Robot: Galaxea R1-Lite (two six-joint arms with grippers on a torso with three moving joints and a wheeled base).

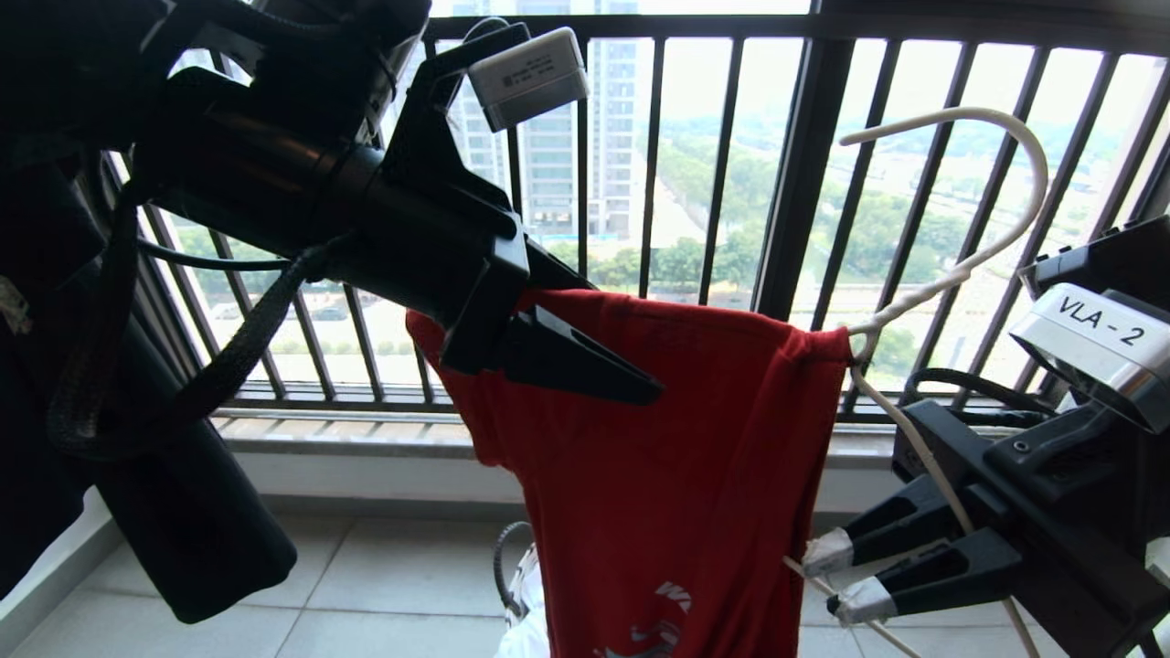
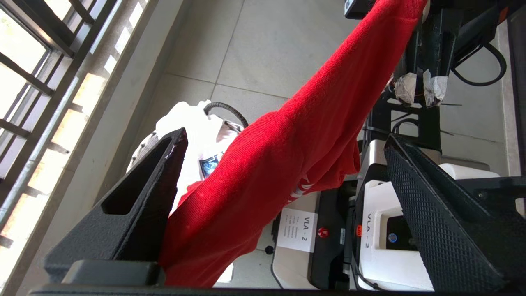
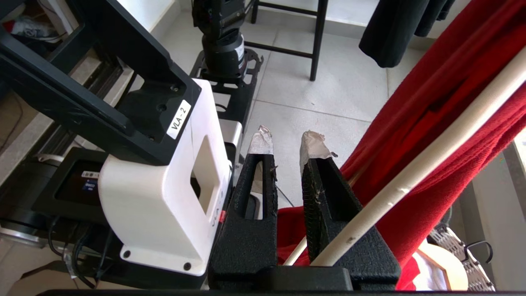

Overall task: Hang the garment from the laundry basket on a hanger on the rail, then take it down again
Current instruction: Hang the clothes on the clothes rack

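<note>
- Right claw low on the right in head view, taped fingertips close together, pinching the hanger by its thin lower wire; white rod runs past one finger in right wrist view.
- Left claw spread wide, straddling the shirt's shoulder, holding nothing.
- Garment, red T-shirt, draped on the hanger between both claws, hanging down toward the floor; white lettering partly visible near the bottom edge.
- Hanger hook curves up free in front of the dark window railing; rail out of view.
- Laundry basket on the tiled floor below the shirt, white cloth inside.
- Black garment hanging far left.
</note>
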